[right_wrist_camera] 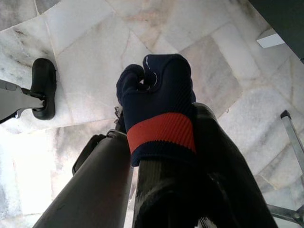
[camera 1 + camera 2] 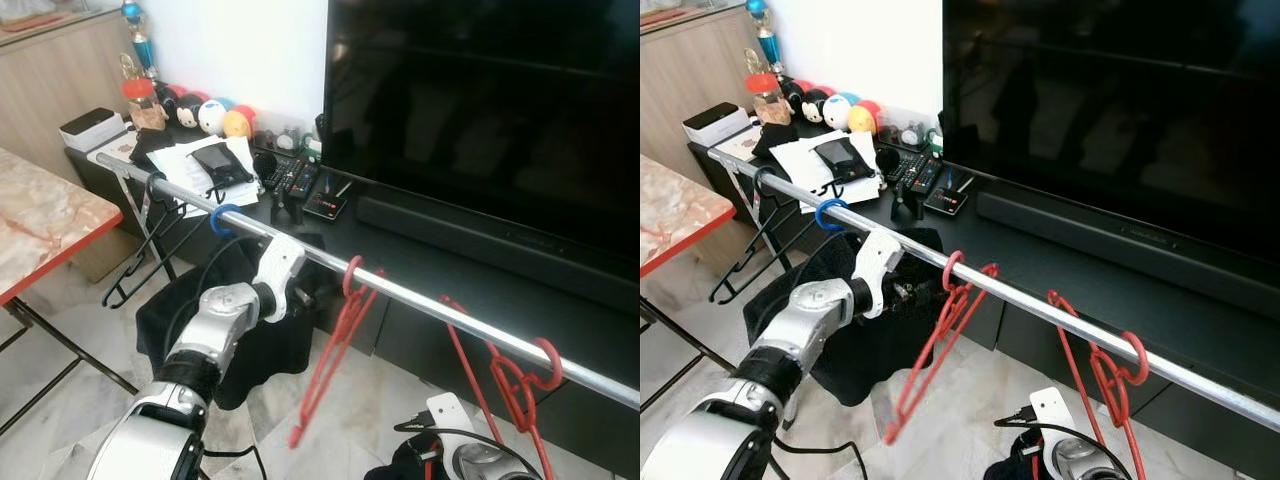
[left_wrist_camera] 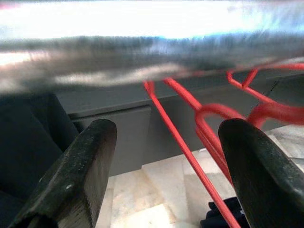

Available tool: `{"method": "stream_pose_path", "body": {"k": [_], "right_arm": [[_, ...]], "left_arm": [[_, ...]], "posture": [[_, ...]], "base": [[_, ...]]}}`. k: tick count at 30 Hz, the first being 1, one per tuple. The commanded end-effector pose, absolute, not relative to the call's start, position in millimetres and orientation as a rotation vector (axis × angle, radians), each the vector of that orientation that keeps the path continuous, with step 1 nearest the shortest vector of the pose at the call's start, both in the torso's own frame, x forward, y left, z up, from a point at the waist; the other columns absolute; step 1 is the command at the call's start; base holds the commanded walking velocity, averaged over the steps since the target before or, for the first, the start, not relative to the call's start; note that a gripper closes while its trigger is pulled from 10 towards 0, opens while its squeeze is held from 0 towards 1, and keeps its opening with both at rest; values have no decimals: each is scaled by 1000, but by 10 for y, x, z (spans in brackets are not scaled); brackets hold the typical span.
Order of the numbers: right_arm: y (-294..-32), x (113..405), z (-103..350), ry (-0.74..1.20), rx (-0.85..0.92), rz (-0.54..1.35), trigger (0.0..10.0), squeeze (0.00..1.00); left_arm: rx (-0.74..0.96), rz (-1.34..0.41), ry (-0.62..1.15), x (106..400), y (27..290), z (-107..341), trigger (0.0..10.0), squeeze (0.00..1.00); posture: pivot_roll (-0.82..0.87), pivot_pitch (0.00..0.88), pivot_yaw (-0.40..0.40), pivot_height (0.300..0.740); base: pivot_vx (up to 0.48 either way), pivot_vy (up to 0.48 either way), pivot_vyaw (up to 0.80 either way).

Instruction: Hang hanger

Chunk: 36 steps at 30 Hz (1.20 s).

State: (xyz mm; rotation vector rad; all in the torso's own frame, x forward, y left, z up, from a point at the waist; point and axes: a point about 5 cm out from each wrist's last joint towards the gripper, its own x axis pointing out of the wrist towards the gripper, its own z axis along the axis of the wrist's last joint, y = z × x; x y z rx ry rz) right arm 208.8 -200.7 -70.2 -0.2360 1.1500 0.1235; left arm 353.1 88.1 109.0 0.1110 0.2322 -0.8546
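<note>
A silver rail (image 2: 420,297) runs across in front of the TV cabinet. A red hanger (image 2: 335,340) hangs by its hook from the rail's middle, tilted. A second red hanger (image 2: 510,385) hangs further right. My left gripper (image 3: 166,142) is raised just under the rail, left of the first red hanger, open; its black fingers (image 3: 90,156) hold nothing. My right gripper (image 1: 156,142) hangs low over the floor, shut on a navy sock (image 1: 159,99) with a red band.
A black hanger (image 2: 140,250) and a blue ring (image 2: 222,218) sit at the rail's left end, with black cloth (image 2: 190,320) below. A large TV (image 2: 480,100) stands on the black cabinet (image 2: 450,290) behind. A marble table (image 2: 40,230) is at left.
</note>
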Motion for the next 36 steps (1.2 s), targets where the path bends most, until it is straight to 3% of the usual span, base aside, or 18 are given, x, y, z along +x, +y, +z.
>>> {"method": "stream_pose_path", "body": {"k": [1, 10, 18, 22, 29, 36], "right_arm": [[-1988, 2145, -673, 1127, -230, 122, 10000, 0], [-1989, 2145, -673, 1126, -240, 127, 10000, 0], [-2001, 2144, -672, 1128, -247, 131, 10000, 0], [-2007, 2144, -670, 1129, -251, 132, 10000, 0], [-2005, 2148, -668, 1127, -251, 132, 10000, 0], [-1997, 2151, -668, 1126, -250, 133, 10000, 0]], "left_arm": [[151, -869, 212, 3570, 837, 1151, 10000, 0], [208, -877, 195, 3540, 942, 1132, 10000, 0], [171, -1047, 196, 3359, 961, 1162, 10000, 0], [182, -1143, 175, 3253, 851, 1244, 10000, 0], [211, -1048, 133, 3344, 707, 1329, 10000, 0], [275, -935, 231, 3373, 457, 1266, 10000, 0]], "posture": [[-19, 0, -2, 740], [-14, 0, -4, 740], [-8, 0, -10, 740], [-6, 0, -11, 740], [-7, 0, -11, 740], [-8, 0, -7, 740]], "base": [[0, 0, 0], [0, 0, 0], [0, 0, 0], [0, 0, 0], [0, 0, 0], [0, 0, 0]]}}
